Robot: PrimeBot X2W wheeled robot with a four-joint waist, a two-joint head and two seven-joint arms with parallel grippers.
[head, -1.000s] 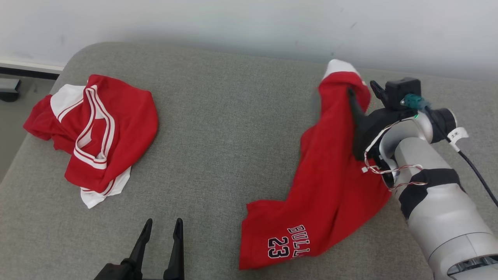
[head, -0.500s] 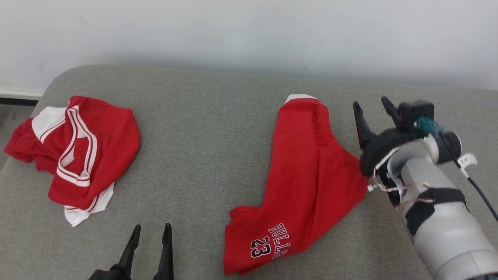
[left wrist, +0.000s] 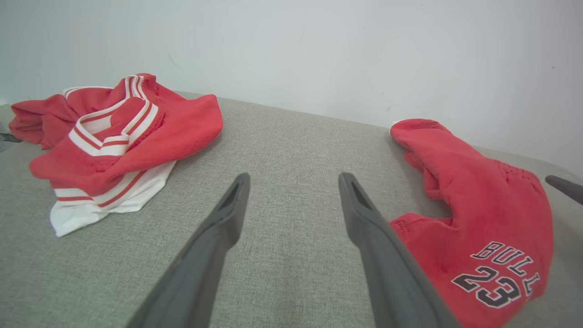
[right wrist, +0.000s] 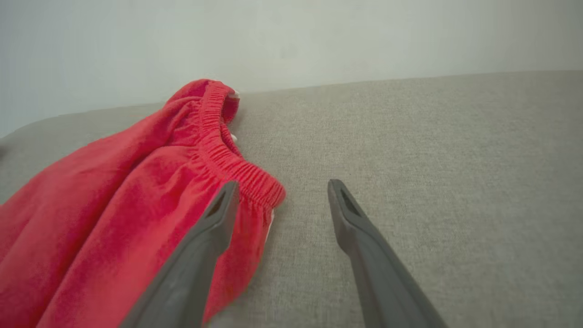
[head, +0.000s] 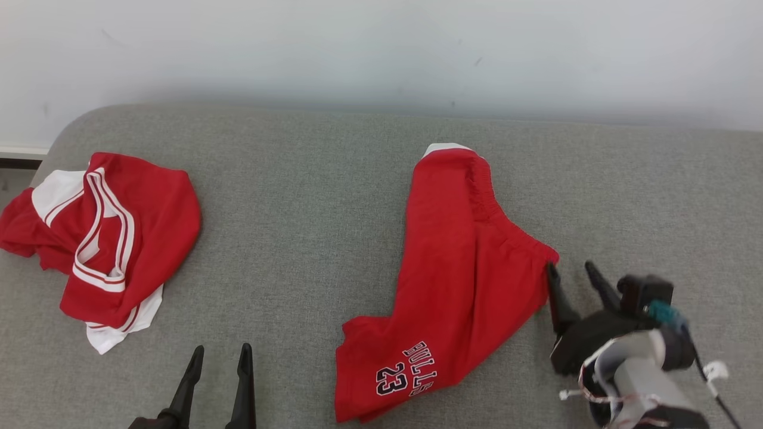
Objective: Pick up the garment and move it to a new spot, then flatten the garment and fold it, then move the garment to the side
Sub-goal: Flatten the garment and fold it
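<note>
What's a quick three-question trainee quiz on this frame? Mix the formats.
1. True or false: the right gripper is clamped on the red shorts.
2. Multiple choice: which number is printed on the shorts? A) 23 B) 45 C) no number
3. Fill in: on the grey cushion, the crumpled red-and-white jersey lies on the robot's ____ side.

Key:
1. False. Its jaws stand open beside the waistband, and the shorts lie on the cushion.
2. A
3. left
</note>
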